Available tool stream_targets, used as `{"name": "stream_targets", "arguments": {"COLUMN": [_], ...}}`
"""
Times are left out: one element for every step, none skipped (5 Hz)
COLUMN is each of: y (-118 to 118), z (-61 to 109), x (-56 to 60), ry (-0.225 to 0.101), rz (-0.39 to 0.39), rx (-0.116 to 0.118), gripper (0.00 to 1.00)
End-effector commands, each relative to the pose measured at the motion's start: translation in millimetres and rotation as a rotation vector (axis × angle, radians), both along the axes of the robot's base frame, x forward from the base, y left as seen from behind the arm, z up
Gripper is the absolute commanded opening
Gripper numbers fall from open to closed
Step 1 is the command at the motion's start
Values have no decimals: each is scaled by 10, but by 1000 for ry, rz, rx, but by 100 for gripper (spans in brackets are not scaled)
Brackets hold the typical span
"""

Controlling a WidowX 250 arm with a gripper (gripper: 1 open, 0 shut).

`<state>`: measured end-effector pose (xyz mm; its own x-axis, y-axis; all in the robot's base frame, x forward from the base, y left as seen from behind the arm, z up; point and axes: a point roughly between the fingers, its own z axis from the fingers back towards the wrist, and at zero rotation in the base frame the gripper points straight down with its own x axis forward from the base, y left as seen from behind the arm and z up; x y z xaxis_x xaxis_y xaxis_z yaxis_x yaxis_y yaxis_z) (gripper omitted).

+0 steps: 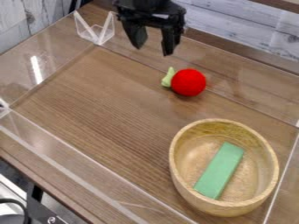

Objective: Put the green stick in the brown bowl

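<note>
The green stick (219,170), a flat light green block, lies inside the brown bowl (183,166) at the lower right, slanting from upper right to lower left. My black gripper (155,43) hangs at the top centre, far from the bowl, pointing down over the wooden tabletop. Its fingers stand apart and hold nothing.
A red ball (190,81) with a small green leaf sits on the table just below and right of the gripper. Clear acrylic walls (47,61) ring the wooden surface, and a small clear bracket (93,31) stands at the back left.
</note>
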<state>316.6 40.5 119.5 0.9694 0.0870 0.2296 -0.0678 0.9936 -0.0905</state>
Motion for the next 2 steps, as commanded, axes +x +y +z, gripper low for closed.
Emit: {"name": "stream_targets", "arguments": {"y": [-77, -196], "z": [-29, 33], "x": [22, 34], "ry": [-27, -38], "rz": [14, -15], "rx": [2, 16], "gripper": [100, 0]}}
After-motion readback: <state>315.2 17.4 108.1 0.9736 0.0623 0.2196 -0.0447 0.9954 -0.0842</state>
